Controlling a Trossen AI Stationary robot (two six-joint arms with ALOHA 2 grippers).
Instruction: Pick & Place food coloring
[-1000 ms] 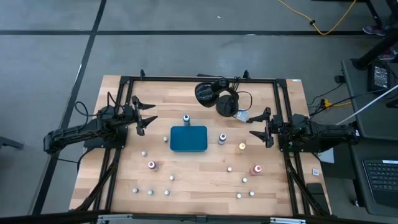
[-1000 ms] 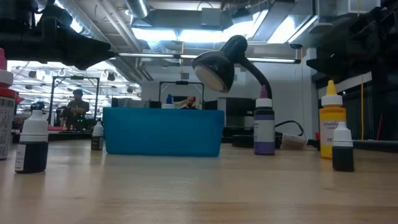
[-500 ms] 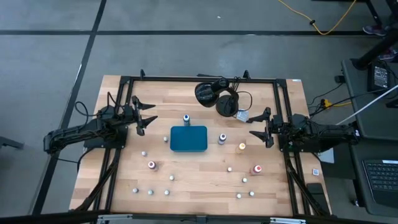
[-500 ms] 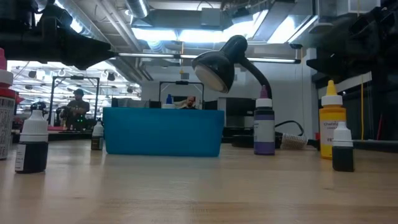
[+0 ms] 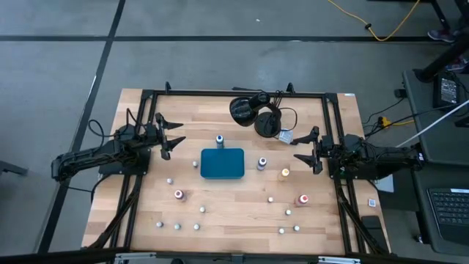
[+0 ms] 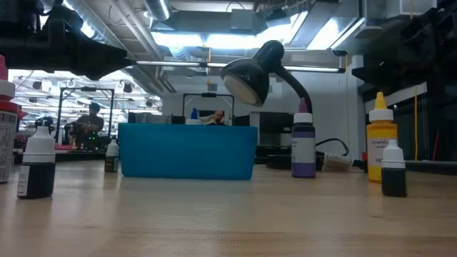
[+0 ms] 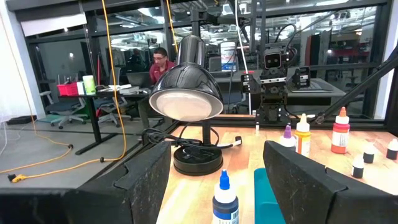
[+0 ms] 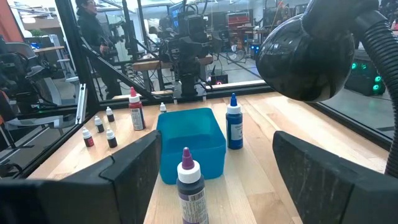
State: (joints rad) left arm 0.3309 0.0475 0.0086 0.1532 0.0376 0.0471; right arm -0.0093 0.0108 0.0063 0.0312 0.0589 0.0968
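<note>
Low view only: orange bottle (label unreadable)

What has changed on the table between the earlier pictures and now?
Nothing visibly changed. The left gripper and right gripper wait open at the table's sides, the bottles stand scattered around the teal tray, and the black object stays behind it.

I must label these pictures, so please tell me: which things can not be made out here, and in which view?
- Inside of the teal tray: low view, hidden by its own front wall.
- Blue-capped bottle: low view, only its tip shows above the tray.
- Red-capped bottle: low view, cut off by the picture's edge.
- Small bottles along the table's near edge: high view, too small to tell cap colours.
- Labels on the purple-capped bottle: right wrist view, too blurred to read.
</note>
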